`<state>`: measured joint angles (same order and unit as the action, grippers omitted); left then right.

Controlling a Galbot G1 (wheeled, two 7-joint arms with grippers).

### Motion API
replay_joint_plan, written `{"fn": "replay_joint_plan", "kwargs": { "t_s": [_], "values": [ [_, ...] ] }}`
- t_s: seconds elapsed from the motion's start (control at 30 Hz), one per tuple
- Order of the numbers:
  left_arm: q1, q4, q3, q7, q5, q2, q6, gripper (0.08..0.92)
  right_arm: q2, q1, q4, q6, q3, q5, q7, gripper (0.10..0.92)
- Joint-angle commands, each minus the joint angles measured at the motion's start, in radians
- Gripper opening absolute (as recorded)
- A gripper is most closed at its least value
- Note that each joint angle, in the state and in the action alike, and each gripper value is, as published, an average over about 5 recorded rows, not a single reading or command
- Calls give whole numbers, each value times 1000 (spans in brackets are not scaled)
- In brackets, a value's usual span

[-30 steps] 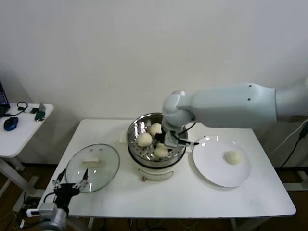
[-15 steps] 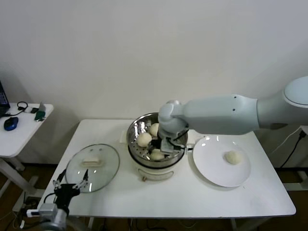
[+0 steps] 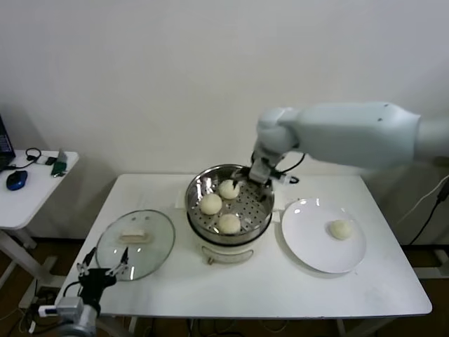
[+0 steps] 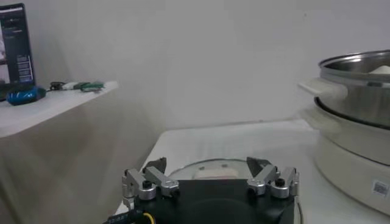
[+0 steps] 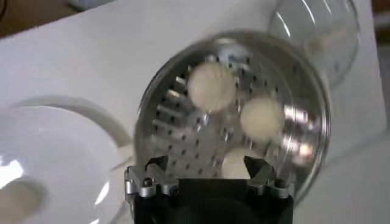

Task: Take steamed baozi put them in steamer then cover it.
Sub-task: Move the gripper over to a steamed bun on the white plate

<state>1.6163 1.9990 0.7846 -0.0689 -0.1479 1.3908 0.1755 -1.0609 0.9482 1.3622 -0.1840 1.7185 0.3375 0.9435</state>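
The steamer (image 3: 198, 191) stands mid-table on its white base, and three baozi lie in it (image 3: 229, 188) (image 3: 210, 203) (image 3: 229, 222). A fourth baozi (image 3: 341, 229) rests on the white plate (image 3: 309, 242) to the right. My right gripper (image 3: 259, 175) hangs open and empty above the steamer's far right rim; its wrist view looks down on the steamer (image 5: 183, 137) and its baozi (image 5: 211, 85). The glass cover (image 3: 156, 249) lies flat on the table's left. My left gripper (image 3: 102, 270) waits open at the front left edge, just short of the cover (image 4: 210, 165).
A low side table (image 3: 28, 193) with a mouse and cables stands off to the left. Bare tabletop (image 3: 245, 288) runs along the front edge, in front of the steamer and plate. A wall rises close behind the table.
My right gripper opened and left a baozi in the steamer's near side. It then rose out of the basket toward the far right rim. The left arm stayed still.
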Motion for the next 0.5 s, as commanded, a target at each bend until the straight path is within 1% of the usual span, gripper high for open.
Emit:
{"fn": "replay_joint_plan", "kwargs": {
  "t_s": [0.03,0.13,0.27,0.37,0.5],
  "values": [
    [-13,-7,-7,-1,-2,-6,0,823,299,119,-92,270,177,281,93,823],
    [-19,-14,-13,-2,-1,-6,-1,823,381,57,-81,307,197,229,70,823],
    [-24,-20,-18,-3,0,-3,-2,823,451,-66,-83,353,164,174,33,823],
    [-23,-25,-20,-3,1,-1,-5,823,469,-191,-126,371,75,141,15,823],
    [-19,-27,-23,-3,6,2,-7,823,443,-371,-233,365,-75,84,9,823]
  ]
}}
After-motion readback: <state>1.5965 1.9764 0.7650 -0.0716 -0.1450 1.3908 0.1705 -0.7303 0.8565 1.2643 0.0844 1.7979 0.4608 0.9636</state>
